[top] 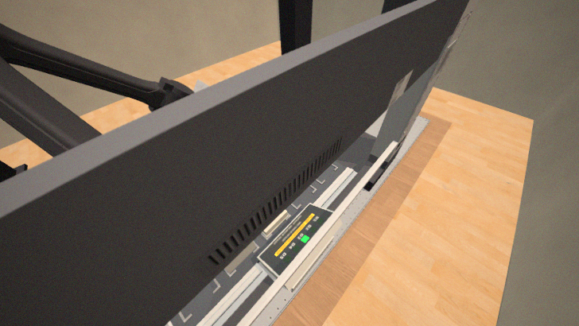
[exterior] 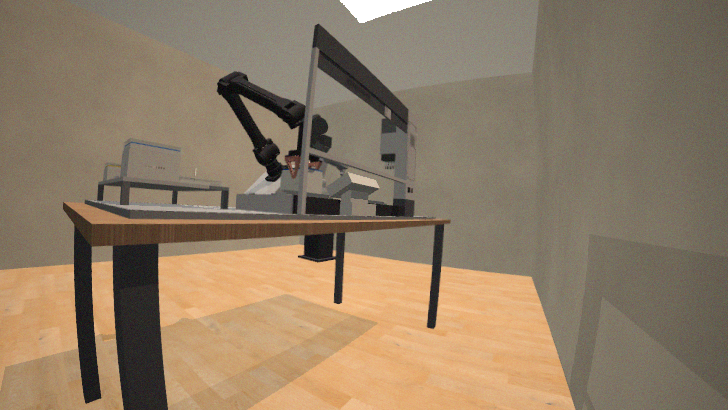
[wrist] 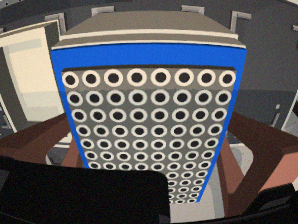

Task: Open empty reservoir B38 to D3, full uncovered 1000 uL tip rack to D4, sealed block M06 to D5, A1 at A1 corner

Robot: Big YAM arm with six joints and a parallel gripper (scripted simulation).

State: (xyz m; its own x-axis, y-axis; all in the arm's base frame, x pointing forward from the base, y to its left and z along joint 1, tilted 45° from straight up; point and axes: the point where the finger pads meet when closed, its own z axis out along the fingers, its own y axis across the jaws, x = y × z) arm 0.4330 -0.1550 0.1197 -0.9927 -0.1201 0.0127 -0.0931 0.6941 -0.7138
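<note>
In the wrist view a blue tip rack (wrist: 149, 123) fills the middle, long axis pointing away from me. Its top shows full rows of pale rings on a grey field. My gripper (wrist: 149, 110) is shut on it, one brown finger on each long side. I cannot tell if a cover is on it. The rack hangs a little above the grey deck, where bracket corners (wrist: 240, 16) show beyond its far end. In the exterior view the gripper (exterior: 301, 166) is low behind the frame post. In the top view only the arm (top: 101, 80) shows; the gripper is hidden by the dark panel.
A tall dark panel (top: 202, 161) on posts spans the deck. A status display (top: 295, 238) and white rails lie at its foot. A cream block (wrist: 27, 70) stands left of the rack. A raised stand (exterior: 163, 183) carries a grey box (exterior: 151, 160) at the table's left.
</note>
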